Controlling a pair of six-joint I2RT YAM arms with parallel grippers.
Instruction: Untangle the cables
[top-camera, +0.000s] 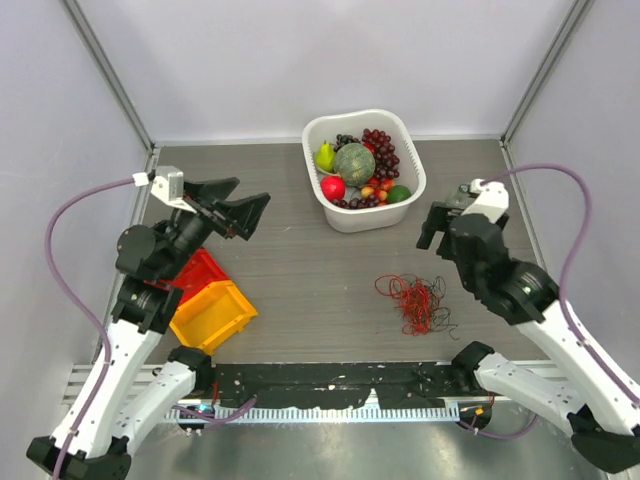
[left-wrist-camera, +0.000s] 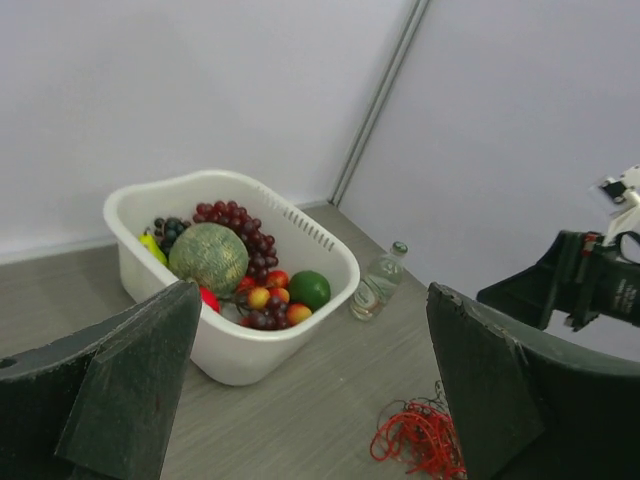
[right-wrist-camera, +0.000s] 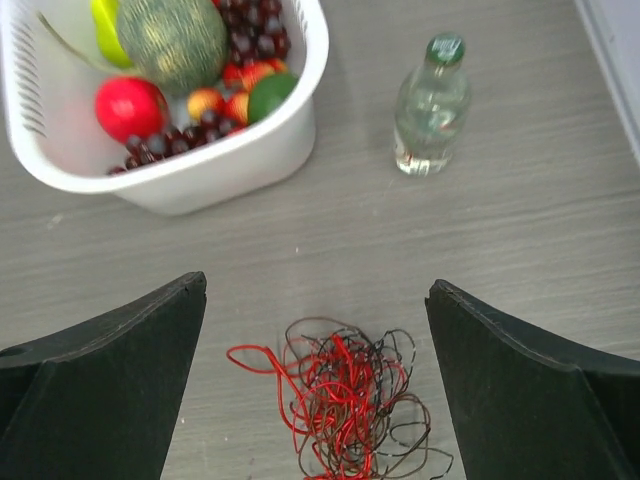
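Cables (right-wrist-camera: 340, 405) in a roundish clump on worktop (top-camera: 300, 280), below and between wide-apart empty right fingers (right-wrist-camera: 100, 380); left fingers (left-wrist-camera: 130, 380) also apart, well off, so right arm nearer.

Red and dark cables (right-wrist-camera: 340, 405), tangled bundle, flat on table

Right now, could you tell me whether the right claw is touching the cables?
Apart. The right wrist view shows the right claw open, table visible between each finger and the cables.
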